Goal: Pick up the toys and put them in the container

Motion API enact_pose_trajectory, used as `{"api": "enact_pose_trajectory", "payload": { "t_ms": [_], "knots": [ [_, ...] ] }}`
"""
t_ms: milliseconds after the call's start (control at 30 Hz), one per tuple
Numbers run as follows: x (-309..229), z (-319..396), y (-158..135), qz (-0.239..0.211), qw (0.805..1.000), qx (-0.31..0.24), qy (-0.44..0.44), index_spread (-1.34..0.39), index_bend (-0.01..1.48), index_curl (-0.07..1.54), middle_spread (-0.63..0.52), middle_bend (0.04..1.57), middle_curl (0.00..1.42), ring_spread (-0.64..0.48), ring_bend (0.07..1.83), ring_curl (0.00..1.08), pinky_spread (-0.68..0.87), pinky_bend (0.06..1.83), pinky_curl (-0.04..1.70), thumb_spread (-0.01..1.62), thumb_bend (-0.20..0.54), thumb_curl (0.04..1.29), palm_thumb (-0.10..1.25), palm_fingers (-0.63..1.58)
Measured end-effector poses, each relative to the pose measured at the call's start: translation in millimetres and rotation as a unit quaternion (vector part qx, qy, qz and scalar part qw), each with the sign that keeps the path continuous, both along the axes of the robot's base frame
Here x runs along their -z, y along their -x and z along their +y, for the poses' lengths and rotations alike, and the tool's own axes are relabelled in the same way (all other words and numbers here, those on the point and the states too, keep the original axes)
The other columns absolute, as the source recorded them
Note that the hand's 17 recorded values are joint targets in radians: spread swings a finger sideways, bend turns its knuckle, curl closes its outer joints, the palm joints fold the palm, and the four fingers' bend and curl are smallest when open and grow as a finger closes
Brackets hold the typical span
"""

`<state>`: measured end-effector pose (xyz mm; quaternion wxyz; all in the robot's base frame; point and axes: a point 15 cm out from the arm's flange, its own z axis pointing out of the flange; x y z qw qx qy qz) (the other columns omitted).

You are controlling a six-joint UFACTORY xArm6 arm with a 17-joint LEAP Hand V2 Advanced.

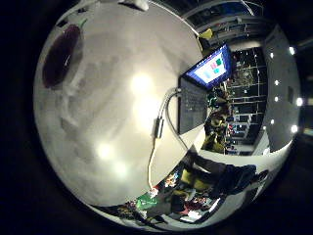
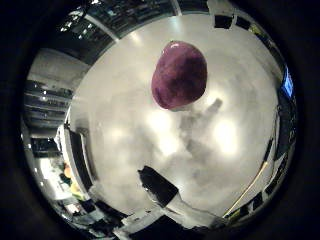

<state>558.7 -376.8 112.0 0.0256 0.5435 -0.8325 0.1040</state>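
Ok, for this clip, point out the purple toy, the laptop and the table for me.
purple toy (image 2: pixel 179 75), thumb side palm view, middle of its rounded body.
laptop (image 1: pixel 211 68), little finger side palm view, centre of its lit screen.
table (image 1: pixel 112 132), little finger side palm view, bare white top.

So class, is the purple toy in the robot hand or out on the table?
Out: the purple toy lies alone on the white table.

You see a pale, glossy desk (image 2: pixel 125 100) carrying a rounded purple toy (image 2: pixel 179 75) out on its bare middle and an open laptop (image 1: pixel 195 95) near one edge.
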Motion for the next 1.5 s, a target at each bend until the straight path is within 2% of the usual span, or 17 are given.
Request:
{"api": "enact_pose_trajectory", "payload": {
  "t_ms": [233, 400, 700, 900, 967, 1067, 1133, 1267, 1500],
  "knots": [
    [9.0, 7.4, -16.4, -0.02, 1.0, 0.0, 0.005, 0.04, 0.31, 0.38, 0.3, 0.25, 0.27, 0.31, 0.41, 0.17, 0.55, 0.52, 0.35, 0.98, -0.036, 0.28, 0.24, 0.16],
    [7.2, 14.4, -29.7, -0.037, 0.999, -0.002, 0.01, 0.03, 0.32, 0.39, 0.31, 0.2, 0.28, 0.32, 0.35, 0.17, 0.56, 0.48, 0.32, 0.96, -0.03, 0.28, 0.23, 0.24],
    [19.9, 13.7, -42.9, -0.059, 0.998, -0.001, 0.016, -0.08, 0.53, 0.46, 0.29, 0.18, 0.26, 0.33, 0.27, 0.16, 0.6, 0.39, 0.27, 0.96, -0.02, 0.29, 0.32, 0.41],
    [31.2, 12.8, -48.5, -0.07, 0.997, -0.002, 0.019, -0.22, 0.79, 0.53, 0.22, 0.2, 0.26, 0.31, 0.23, 0.15, 0.61, 0.29, 0.22, 0.97, -0.005, 0.32, 0.51, 0.58],
    [32.3, 11.6, -48.1, -0.07, 0.997, -0.003, 0.019, -0.29, 0.89, 0.56, 0.12, 0.23, 0.27, 0.27, 0.22, 0.15, 0.59, 0.22, 0.2, 0.95, 0.031, 0.35, 0.67, 0.68],
    [29.8, 9.6, -49.6, -0.075, 0.997, -0.004, 0.022, -0.35, 0.98, 0.58, -0.02, 0.27, 0.29, 0.16, 0.19, 0.13, 0.57, 0.16, 0.16, 0.89, 0.066, 0.4, 0.9, 0.77],
    [25.1, 4.5, -51.2, -0.083, 0.996, -0.004, 0.027, -0.37, 1.01, 0.59, -0.11, 0.31, 0.31, 0.07, 0.19, 0.12, 0.55, 0.16, 0.12, 0.84, 0.048, 0.43, 0.99, 0.78],
    [7.2, -1.0, -50.6, -0.089, 0.996, -0.004, 0.032, -0.38, 1.01, 0.58, -0.2, 0.35, 0.33, -0.03, 0.2, 0.12, 0.51, 0.17, 0.07, 0.8, -0.015, 0.46, 1.05, 0.78],
    [-49.7, -10.0, -34.4, -0.082, 0.996, 0.002, 0.037, -0.38, 1.0, 0.57, -0.28, 0.37, 0.35, -0.13, 0.2, 0.12, 0.47, 0.18, 0.02, 0.79, -0.024, 0.49, 1.06, 0.79]
  ]
}}
